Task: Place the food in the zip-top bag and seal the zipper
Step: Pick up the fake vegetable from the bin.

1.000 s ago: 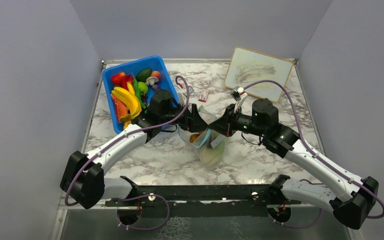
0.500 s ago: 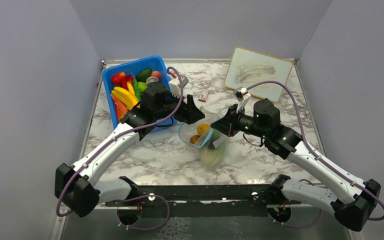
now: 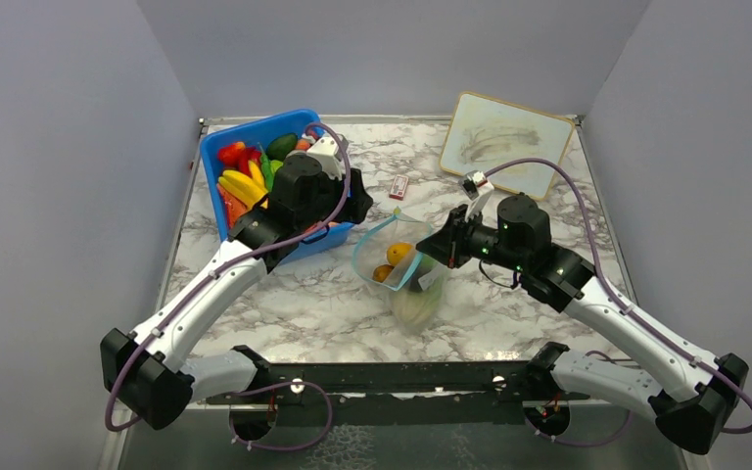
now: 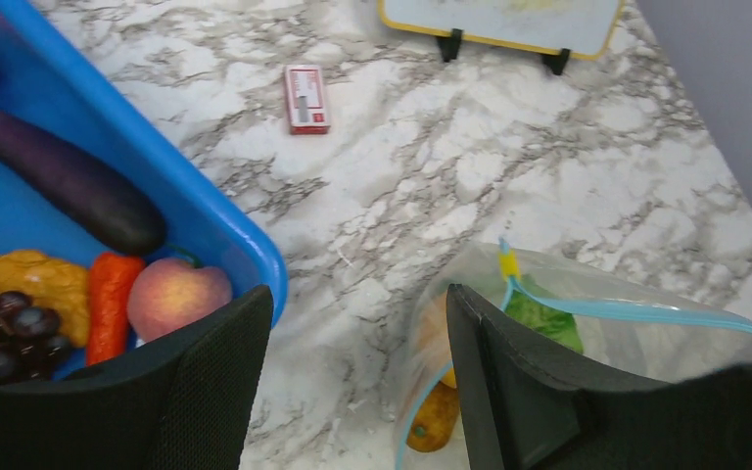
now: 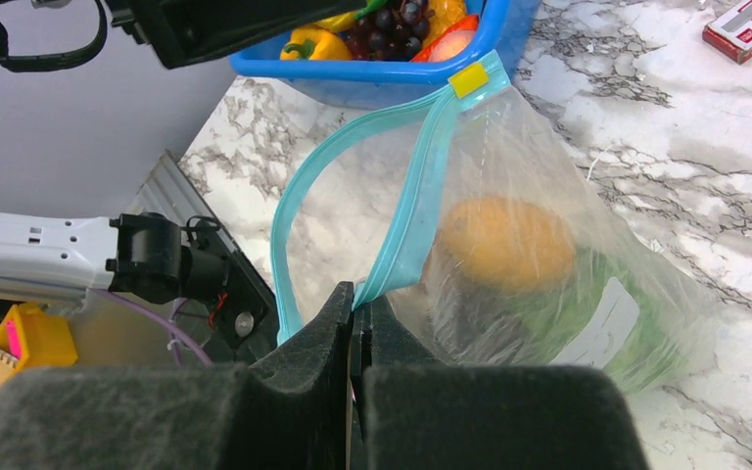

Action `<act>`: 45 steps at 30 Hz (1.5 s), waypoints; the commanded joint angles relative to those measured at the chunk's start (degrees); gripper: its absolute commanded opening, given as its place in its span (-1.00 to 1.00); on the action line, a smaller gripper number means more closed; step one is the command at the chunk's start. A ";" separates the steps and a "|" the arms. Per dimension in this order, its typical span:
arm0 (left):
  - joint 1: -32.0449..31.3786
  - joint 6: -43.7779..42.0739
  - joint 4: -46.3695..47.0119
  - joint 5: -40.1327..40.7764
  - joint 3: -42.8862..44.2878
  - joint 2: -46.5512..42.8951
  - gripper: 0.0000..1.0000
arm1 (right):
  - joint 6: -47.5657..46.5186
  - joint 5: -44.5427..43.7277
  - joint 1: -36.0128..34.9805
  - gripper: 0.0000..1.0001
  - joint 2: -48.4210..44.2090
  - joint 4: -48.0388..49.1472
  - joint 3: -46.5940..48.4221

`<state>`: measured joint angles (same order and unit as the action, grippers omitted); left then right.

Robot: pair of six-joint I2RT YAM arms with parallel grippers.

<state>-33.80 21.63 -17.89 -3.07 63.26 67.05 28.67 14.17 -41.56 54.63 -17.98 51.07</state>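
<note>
The clear zip-top bag lies mid-table with its mouth held open. Inside it are two orange-brown pieces and green lettuce. My right gripper is shut on the light-blue zipper; the wrist view shows the jaws pinching the strip beside the bag, with an orange piece inside. My left gripper is open and empty over the blue bin's near right corner. In its wrist view the bag lies to the right and a purple eggplant lies in the bin.
The blue bin at back left holds several toy foods, among them a peach and a carrot. A small red-and-white box lies behind the bag. A whiteboard leans at back right.
My left gripper has pulled away from the bag's mouth, moving back and left to the bin. The right gripper stays shut on the zipper, and the bag's mouth stands open wider.
</note>
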 commanded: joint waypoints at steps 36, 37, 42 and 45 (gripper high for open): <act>24.56 -14.04 4.40 13.06 22.96 34.77 0.33 | -1.78 1.85 0.08 -0.99 -5.94 -3.53 2.19; 24.93 -14.49 4.55 12.83 24.00 36.11 0.33 | -1.57 1.49 0.08 -0.98 -6.12 -3.71 1.97; 26.23 -19.20 4.00 10.03 30.11 43.13 0.29 | -1.37 0.48 0.08 -0.99 -5.93 -4.78 2.90; 26.53 -21.65 4.87 11.35 31.17 45.13 0.12 | -0.57 1.19 0.08 -0.98 -6.16 -3.92 2.57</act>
<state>-7.75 5.17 -15.00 8.67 91.13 110.48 27.18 15.73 -41.56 49.71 -23.27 51.48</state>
